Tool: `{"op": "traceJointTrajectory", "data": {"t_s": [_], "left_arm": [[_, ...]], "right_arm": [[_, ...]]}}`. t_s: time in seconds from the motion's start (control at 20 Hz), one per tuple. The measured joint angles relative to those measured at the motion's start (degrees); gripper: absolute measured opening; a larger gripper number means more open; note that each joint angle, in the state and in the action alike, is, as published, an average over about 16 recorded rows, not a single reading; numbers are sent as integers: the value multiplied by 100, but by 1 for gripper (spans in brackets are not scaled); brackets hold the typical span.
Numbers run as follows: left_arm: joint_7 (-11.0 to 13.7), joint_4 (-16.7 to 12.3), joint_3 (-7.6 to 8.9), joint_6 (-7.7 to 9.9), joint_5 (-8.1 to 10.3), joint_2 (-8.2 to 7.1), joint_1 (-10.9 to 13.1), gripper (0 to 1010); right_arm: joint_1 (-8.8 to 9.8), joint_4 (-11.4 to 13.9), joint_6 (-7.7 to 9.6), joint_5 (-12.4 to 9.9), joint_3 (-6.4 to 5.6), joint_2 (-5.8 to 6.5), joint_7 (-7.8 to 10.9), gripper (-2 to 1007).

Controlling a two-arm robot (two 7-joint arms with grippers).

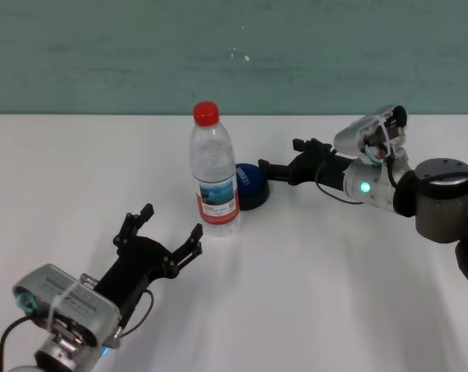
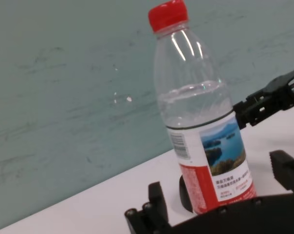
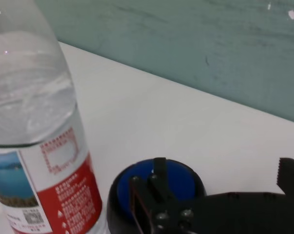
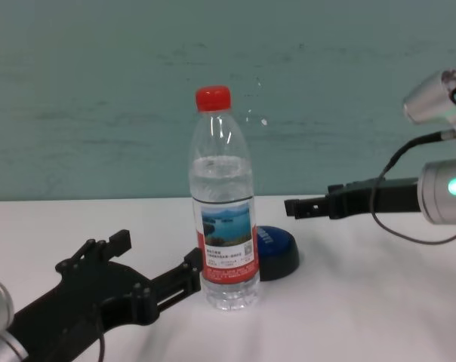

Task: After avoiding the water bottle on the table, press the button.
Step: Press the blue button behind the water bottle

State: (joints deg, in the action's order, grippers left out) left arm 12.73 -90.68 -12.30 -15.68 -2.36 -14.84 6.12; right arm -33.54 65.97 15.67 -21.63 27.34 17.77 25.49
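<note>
The water bottle (image 1: 215, 174) stands upright on the white table (image 1: 335, 263), clear with a red cap and a lake label. The blue button (image 1: 252, 184) on its black base sits just behind and right of it, touching or nearly so. My right gripper (image 1: 279, 155) is open and hovers right beside the button, on the side away from the bottle. In the right wrist view one fingertip (image 3: 159, 170) is over the button (image 3: 183, 181), with the bottle (image 3: 35, 146) close by. My left gripper (image 1: 170, 223) is open and empty, just short of the bottle's near-left side.
A teal wall (image 1: 102, 54) runs behind the table's far edge. The chest view shows the bottle (image 4: 224, 234) in front of the button (image 4: 277, 253), with the right gripper (image 4: 303, 205) held a little above button height.
</note>
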Motion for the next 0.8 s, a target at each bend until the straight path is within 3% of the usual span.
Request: {"op": "traceJointTrajectory", "data": {"t_s": [0.8], "left_arm": [[0,0,0,0,0,0,0,1000]], "right_arm": [[-126,-485,-79,133,45,-189,96,1004]]}}
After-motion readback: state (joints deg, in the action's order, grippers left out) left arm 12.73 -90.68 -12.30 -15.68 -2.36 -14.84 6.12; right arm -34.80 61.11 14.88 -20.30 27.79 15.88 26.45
